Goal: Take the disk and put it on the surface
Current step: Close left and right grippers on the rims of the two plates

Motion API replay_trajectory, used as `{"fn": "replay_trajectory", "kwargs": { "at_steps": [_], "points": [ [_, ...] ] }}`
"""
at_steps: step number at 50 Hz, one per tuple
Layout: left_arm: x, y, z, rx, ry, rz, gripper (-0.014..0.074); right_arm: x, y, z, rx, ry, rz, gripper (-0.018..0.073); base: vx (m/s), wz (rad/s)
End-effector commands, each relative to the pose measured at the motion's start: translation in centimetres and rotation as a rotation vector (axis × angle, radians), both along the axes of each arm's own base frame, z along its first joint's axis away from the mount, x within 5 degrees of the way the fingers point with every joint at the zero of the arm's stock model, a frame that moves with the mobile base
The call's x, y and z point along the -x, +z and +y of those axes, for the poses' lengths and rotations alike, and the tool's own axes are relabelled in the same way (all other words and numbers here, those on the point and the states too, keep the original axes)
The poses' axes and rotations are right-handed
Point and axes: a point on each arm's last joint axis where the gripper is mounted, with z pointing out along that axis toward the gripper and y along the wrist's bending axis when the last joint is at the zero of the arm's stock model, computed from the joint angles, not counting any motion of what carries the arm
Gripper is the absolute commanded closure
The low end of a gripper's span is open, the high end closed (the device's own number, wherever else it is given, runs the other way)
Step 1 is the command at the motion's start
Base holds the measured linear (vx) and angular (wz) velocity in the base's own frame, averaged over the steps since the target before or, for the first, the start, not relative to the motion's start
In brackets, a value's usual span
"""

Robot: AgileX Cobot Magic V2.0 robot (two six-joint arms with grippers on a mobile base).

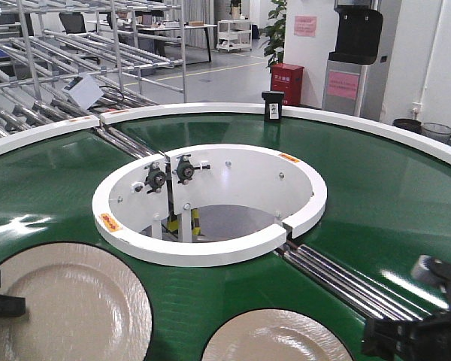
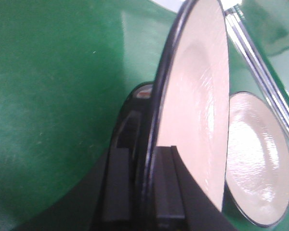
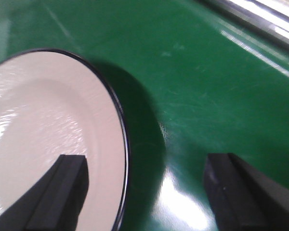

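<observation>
Two disks: first held above green belt (image 3: 207,72), second on it. Left tool (image 2: 144,154) clamped on rim of first disk (image 2: 197,96): grab looks made. Next, you keep it held clear while right tool goes for second disk. Right tool (image 3: 147,168) spread wide, straddling rim of second disk (image 3: 48,120).

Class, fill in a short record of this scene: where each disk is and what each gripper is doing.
left disk: over green belt, rim clamped by left gripper; lifted clear
right disk: flat on belt
right gripper: open, straddling right disk's rim
placing surface: not in view
</observation>
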Motion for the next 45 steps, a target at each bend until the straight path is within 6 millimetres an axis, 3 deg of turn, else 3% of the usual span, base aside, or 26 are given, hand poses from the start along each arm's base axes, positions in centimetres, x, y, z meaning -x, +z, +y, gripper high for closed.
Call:
{"fn": "replay_trajectory", "kwargs": {
  "at_steps": [1,12,27,32,45],
  "points": [
    [0.6,3.0,-0.7,0.083,0.029,-0.097,0.0603,-2.4,0.1,0.3,-0.027,0.005,0.018,0.0016,0.00,0.00],
    [1.1,3.7,-0.9,0.081,0.019,-0.116,0.0603,-6.2,-3.6,2.2,-0.126,0.174,0.120,0.0016,0.00,0.00],
    [1.0,3.7,-0.8,0.074,0.035,-0.121,0.0603,-7.8,-5.6,4.3,-0.326,0.321,0.127,0.0060,0.00,0.00],
    [0.9,3.7,-0.7,0.065,0.045,-0.129,0.0603,-7.7,-5.8,4.4,-0.342,0.337,0.144,0.0163,0.00,0.00],
    [0.8,3.7,-0.6,0.059,0.058,-0.134,0.0603,-7.2,-5.3,4.9,-0.398,0.391,0.194,0.0568,0.00,0.00]
  ]
}}
